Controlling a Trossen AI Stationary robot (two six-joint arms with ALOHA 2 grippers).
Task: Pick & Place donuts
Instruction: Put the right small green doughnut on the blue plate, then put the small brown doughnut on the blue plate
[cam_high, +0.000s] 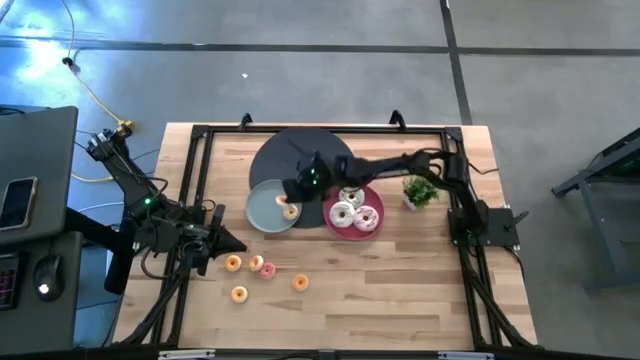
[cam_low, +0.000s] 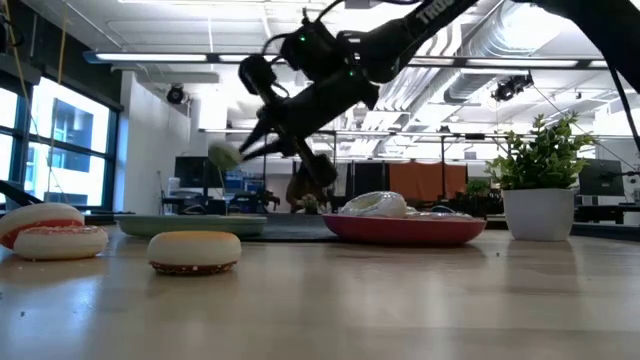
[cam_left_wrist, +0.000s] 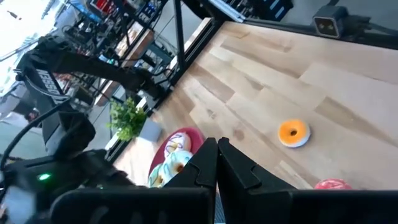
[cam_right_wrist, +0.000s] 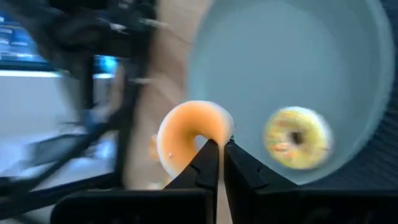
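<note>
Wooden desk (cam_high: 400, 290) under grey floor carries the job about half done. Left tool (cam_high: 228, 242) waits at the desk's left edge, fingers together, empty. Just right of it five small donuts (cam_high: 266, 268) lie loose on the wood, unplaced. Farther right, the grey-green plate (cam_high: 262, 212) holds one yellow donut (cam_right_wrist: 297, 137). Right tool (cam_right_wrist: 217, 149) hangs above that plate, pinched on an orange donut (cam_right_wrist: 186, 132). Beyond, the pink plate (cam_high: 335, 225) holds three larger donuts (cam_high: 352, 212).
</note>
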